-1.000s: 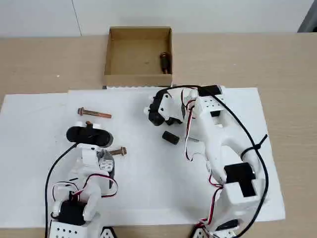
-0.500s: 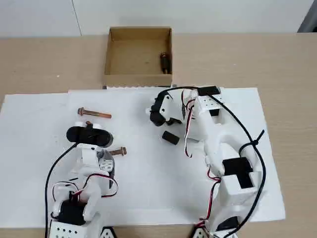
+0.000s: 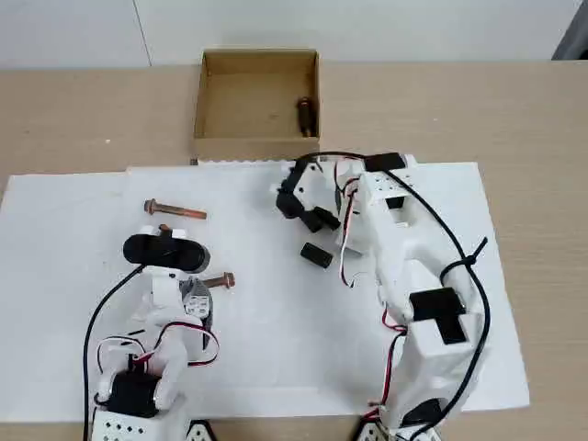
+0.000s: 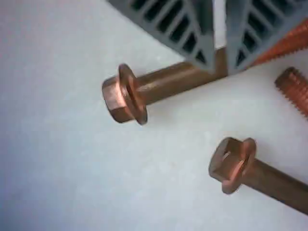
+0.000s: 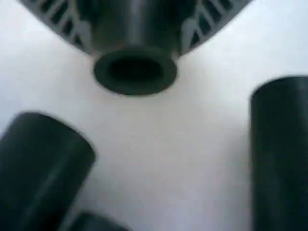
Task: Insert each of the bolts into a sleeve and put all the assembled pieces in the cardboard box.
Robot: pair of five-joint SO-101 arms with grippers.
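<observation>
- Lying under the tips of the empty left gripper (image 4: 219, 57): a bolt (image 4: 159, 86), near left on the paper (image 3: 266, 367), long axis left to right, head toward the right.
- Pinched tight in the right gripper (image 5: 137, 24): a sleeve (image 5: 135, 72), far centre, just short of the box (image 3: 199, 101).
- Bolt left of sleeve, well apart, left gripper the nearer to it; probably thread end first into the bore, not the head now facing that way.
- From the left wrist: spare bolts (image 4: 255, 171) just beside the one under the tips.
- From the right wrist: spare sleeves (image 5: 43, 159) around the held one; from high, one loose sleeve (image 3: 316, 255) near of that gripper.
- Inside the box, by its right wall: one assembled piece (image 3: 306, 115).
</observation>
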